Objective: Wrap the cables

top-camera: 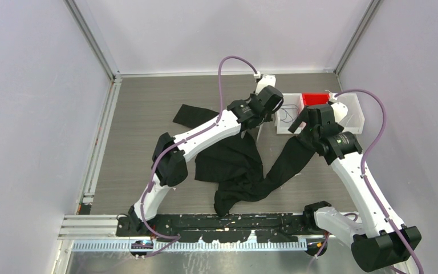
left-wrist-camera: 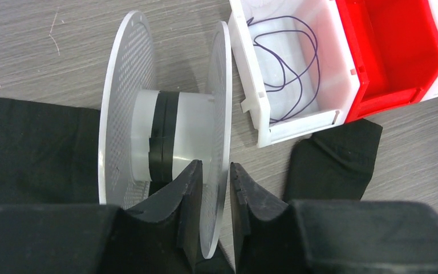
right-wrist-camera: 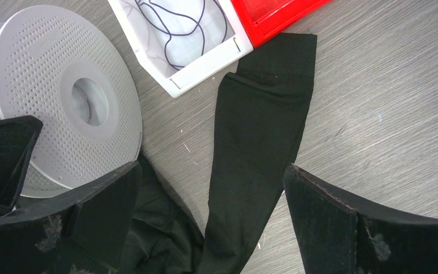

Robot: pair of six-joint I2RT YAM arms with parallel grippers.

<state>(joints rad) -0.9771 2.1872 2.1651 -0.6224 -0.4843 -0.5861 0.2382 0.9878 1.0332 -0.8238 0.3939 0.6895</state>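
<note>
The cables [left-wrist-camera: 288, 57] are thin dark-purple wire lying in loose loops inside a white bin [left-wrist-camera: 251, 85], also seen in the right wrist view as cables [right-wrist-camera: 177, 23]. A white perforated spool [left-wrist-camera: 188, 137] stands on its edge beside the bin, with a black band round its hub. My left gripper [left-wrist-camera: 217, 182] straddles the spool's right flange [left-wrist-camera: 221, 103]; its jaws stand slightly apart, with a gap showing at the right finger. My right gripper [right-wrist-camera: 211, 177] hovers wide open over the black cloth [right-wrist-camera: 256, 142], beside the spool [right-wrist-camera: 63, 91], with nothing between its fingers.
A red bin [left-wrist-camera: 399, 51] adjoins the white bin, and a further clear bin [top-camera: 353, 111] sits to its right. The black cloth [top-camera: 234, 165] spreads across the table's middle, under both arms. Grey walls enclose the table.
</note>
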